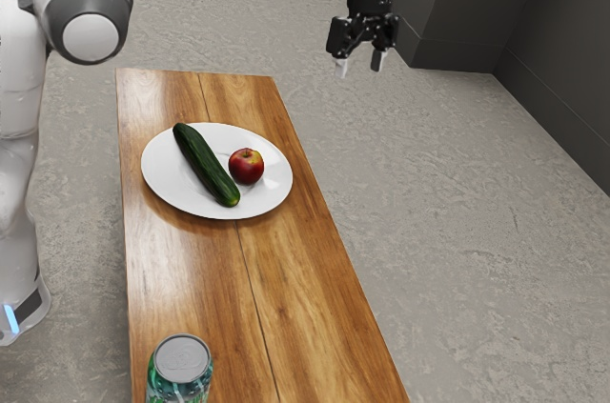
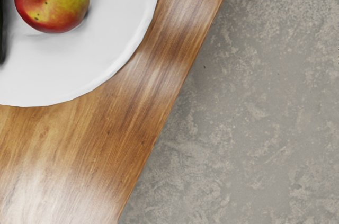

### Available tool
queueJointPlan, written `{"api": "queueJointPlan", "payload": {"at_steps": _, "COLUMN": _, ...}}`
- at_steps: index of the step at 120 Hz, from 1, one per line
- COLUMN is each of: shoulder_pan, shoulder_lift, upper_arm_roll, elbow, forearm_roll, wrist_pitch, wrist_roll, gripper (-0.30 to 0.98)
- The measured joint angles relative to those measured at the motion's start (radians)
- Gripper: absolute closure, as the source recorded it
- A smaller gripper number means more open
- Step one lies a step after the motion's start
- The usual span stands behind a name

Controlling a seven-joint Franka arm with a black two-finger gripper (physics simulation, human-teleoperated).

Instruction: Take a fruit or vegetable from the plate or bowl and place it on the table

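My gripper (image 1: 359, 65) hangs high up in the exterior view, to the right of the plate, its two fingertips apart with nothing between them. A white plate (image 1: 172, 180) lies on the wooden table (image 1: 181, 270). On it rest a dark green cucumber (image 1: 205, 164) and, just to the exterior view's right of that, a red apple (image 1: 246, 166). In the wrist view the red and yellow apple (image 2: 51, 1) sits on the plate (image 2: 100, 49), with a dark sliver of the cucumber (image 2: 1, 33) beside it.
A green can (image 1: 181, 370) with a grey top stands on the table at the exterior view's lower edge. The table's long edge (image 2: 175, 94) runs past the plate, with grey floor (image 2: 265, 107) beyond it. Dark walls (image 1: 467, 3) rise at the exterior view's upper right.
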Motion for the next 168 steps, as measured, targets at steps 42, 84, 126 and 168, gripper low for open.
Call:
{"api": "queueJointPlan", "payload": {"at_steps": 42, "shoulder_pan": 0.046, "shoulder_lift": -0.075, "upper_arm_roll": 0.004, "elbow": -0.207, "forearm_roll": 0.153, "wrist_pitch": 0.043, "wrist_roll": 0.771, "gripper": 0.00}}
{"api": "queueJointPlan", "payload": {"at_steps": 84, "shoulder_pan": 0.008, "shoulder_lift": -0.160, "upper_arm_roll": 0.011, "elbow": -0.400, "forearm_roll": 0.235, "wrist_pitch": 0.212, "wrist_roll": 1.284, "gripper": 0.00}}
{"api": "queueJointPlan", "payload": {"at_steps": 126, "shoulder_pan": 0.143, "shoulder_lift": -0.163, "upper_arm_roll": -0.035, "elbow": -0.562, "forearm_roll": 0.229, "wrist_pitch": 0.348, "wrist_roll": 1.635, "gripper": 0.00}}
{"api": "queueJointPlan", "payload": {"at_steps": 168, "shoulder_pan": 0.263, "shoulder_lift": -0.212, "upper_arm_roll": -0.035, "elbow": -0.662, "forearm_roll": 0.191, "wrist_pitch": 0.447, "wrist_roll": 1.841, "gripper": 0.00}}
